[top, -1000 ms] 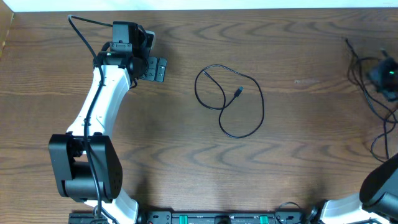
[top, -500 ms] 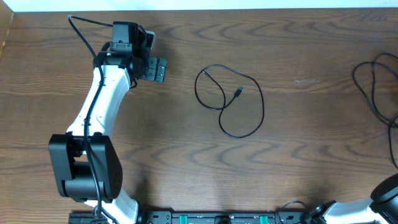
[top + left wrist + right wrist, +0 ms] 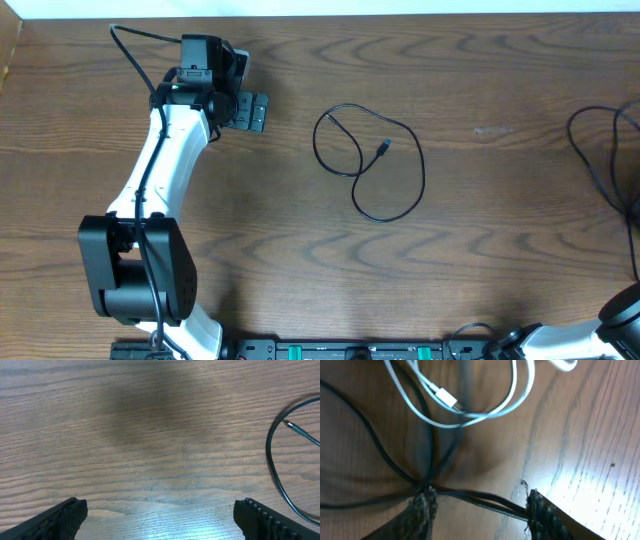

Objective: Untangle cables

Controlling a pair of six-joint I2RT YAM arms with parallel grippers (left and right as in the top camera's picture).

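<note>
One black cable [image 3: 370, 165] lies alone in a loose loop at the table's middle, its small plug inside the loop. Part of that loop [image 3: 280, 460] shows in the left wrist view. My left gripper [image 3: 245, 88] is open at the back left, a hand's width left of the loop; its fingers [image 3: 60, 517] are wide apart over bare wood. More black cable [image 3: 592, 155] curves off the right edge. In the right wrist view, my right gripper [image 3: 477, 505] has its jaws apart, with black cables [image 3: 480, 497] stretched across the gap. A white cable [image 3: 470, 415] with a plug lies just beyond.
The wooden table [image 3: 300, 250] stretches between the arms. The left arm's white link [image 3: 160, 180] runs from its base at the front left. A thick black cord [image 3: 130, 50] loops behind the left wrist.
The right gripper has left the overhead view to the right, dragging the black cables there toward the edge. Its jaws have come apart. The left arm and the middle loop have not moved.
</note>
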